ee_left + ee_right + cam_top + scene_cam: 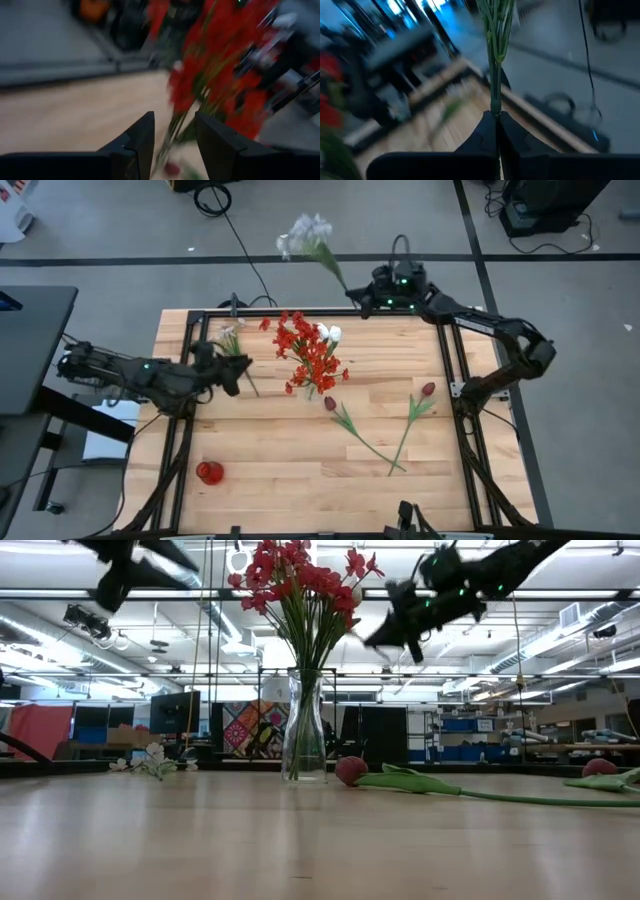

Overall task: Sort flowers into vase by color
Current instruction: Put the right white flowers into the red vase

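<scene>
A clear glass vase [303,730] stands mid-table with bright red flowers [310,355] and white tulips [329,333] in it. My right gripper [496,117] is raised over the table's far edge, shut on a pale whitish spray [305,235]. My left gripper [175,137] is open and empty, raised left of the vase and pointing at the red flowers [220,60]. Two dark red tulips [330,402] [428,389] lie flat on the table right of centre. Another pale spray [232,340] lies near the far left corner. My right gripper pinches the pale spray's green stems [495,102] at their lower end between its two shut fingertips. The stems slant off at a steep angle to the fingers. The spray is lifted clear, and its blossoms [305,235] stick out beyond the table's far edge.
A small round red thing [209,472] sits near the table's near left corner. The tulips' long stems [375,448] cross the right half of the board. A black frame [450,370] runs along the table's sides. Bare wood [280,460] shows in the near middle.
</scene>
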Controlling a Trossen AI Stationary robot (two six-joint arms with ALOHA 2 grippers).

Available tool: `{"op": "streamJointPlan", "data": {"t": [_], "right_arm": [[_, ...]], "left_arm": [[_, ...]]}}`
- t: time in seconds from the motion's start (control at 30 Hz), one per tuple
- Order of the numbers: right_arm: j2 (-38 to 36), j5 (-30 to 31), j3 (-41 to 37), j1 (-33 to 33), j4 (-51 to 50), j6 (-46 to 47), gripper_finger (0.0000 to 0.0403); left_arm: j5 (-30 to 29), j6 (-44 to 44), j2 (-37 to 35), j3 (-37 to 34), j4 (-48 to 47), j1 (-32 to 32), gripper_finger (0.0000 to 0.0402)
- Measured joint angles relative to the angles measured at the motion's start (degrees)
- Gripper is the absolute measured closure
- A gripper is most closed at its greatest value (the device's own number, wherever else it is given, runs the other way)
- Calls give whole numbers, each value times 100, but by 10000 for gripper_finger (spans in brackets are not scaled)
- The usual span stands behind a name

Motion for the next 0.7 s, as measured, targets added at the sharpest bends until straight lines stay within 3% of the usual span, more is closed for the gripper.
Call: {"op": "streamJointPlan", "data": {"t": [0.2,0.3,0.43,0.6,0.7], "right_arm": [[-480,-120,4,326,941,450,396],[-661,-115,4,578,1332,591,396],[-839,-8,4,1046,1801,751,396],[-960,639,4,1815,2105,718,396],[-933,1096,4,2329,2125,567,396]], "left_arm": [[-15,2230,-164,2,1983,314,256],[245,3024,-145,2,2819,457,244],[675,3437,-154,7,3391,627,205],[1264,3444,-139,7,3491,836,150],[1691,3435,-24,7,3612,1037,137]]}}
